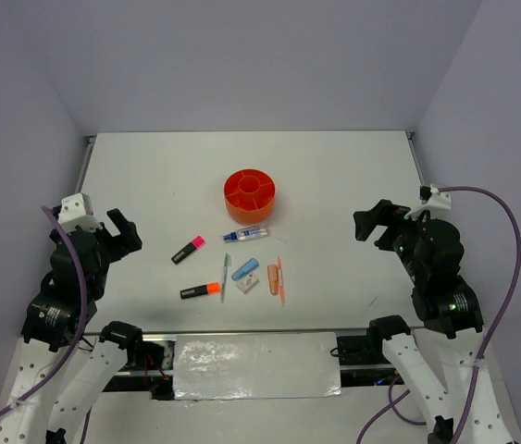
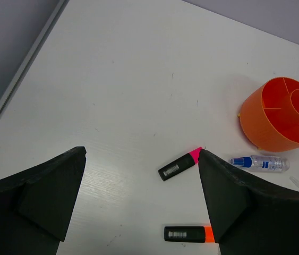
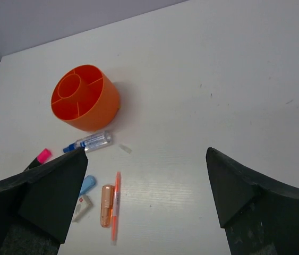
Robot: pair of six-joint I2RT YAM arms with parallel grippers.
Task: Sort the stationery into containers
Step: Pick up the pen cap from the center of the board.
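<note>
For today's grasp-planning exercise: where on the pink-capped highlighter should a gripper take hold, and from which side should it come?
Grip the pink-capped highlighter at the middle of its black barrel, coming straight down from above, fingers spanning its narrow width. It lies flat and slanted on the table with bare surface along both long sides, so fingers should fit there.

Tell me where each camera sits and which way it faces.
Top external: above, behind the robot, looking down on the table; shows left end effector, right end effector.
Left wrist: on that arm, facing forward-right; own open fingers.
Right wrist: on that arm, facing forward-left; own open fingers.
Shared: both wrist views catch the orange tub and blue-clear marker.
</note>
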